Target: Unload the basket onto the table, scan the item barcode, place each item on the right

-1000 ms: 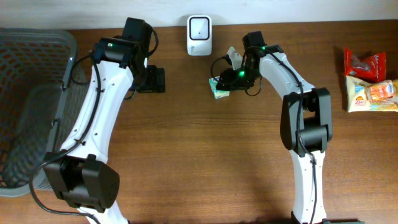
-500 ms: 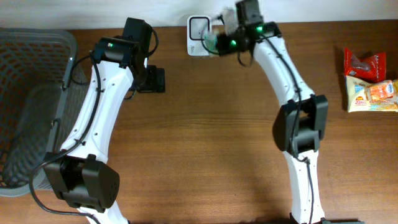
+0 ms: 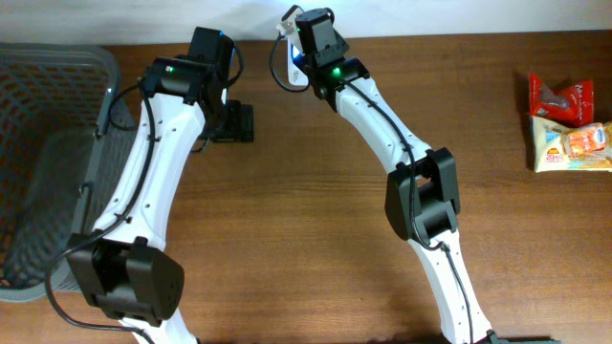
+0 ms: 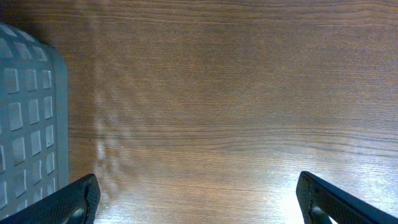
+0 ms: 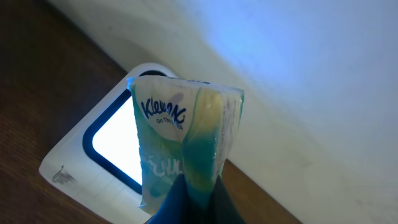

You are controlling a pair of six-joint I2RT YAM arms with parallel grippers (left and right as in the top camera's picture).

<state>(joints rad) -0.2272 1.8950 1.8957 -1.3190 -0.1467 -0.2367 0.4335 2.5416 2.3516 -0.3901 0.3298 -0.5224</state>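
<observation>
As our right jaws clamp the tissue pack (image 5: 180, 149) by its lower end, we see its long axis run straight out from them, across the scanner (image 5: 112, 140) window at the far edge of the surface (image 3: 459, 57); our left jaws gape empty beside the basket (image 4: 28, 124), farther off.

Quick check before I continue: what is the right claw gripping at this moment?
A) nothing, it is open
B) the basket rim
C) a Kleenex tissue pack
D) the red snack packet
C: the right wrist view shows the right claw pinched on a Kleenex tissue pack, holding it up in front of the white barcode scanner.
</observation>
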